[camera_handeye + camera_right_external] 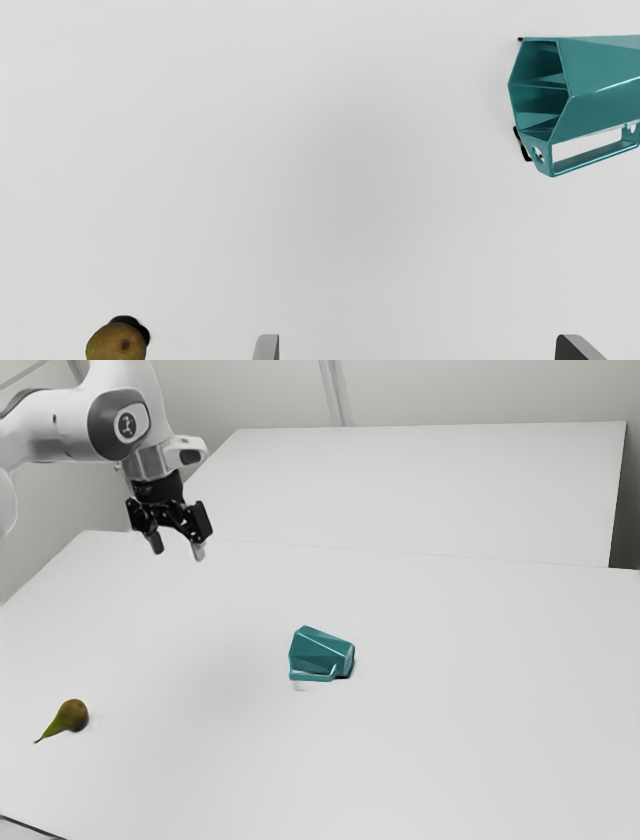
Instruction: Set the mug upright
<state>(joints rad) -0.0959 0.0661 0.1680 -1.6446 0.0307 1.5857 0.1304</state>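
Our pincer (178,548) is spread wide with nothing in it, up high, maybe so we can reach down around the mug (320,650). That lies tipped over on the desk (450,760), below and out past our pincer. We see nothing inside it. The pear (72,715) lies lower than our pincer too.

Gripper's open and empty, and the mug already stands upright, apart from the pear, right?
Not quite: the mug lies on its side, as the exterior view shows. The gripper is open and empty, and the mug is apart from the pear.
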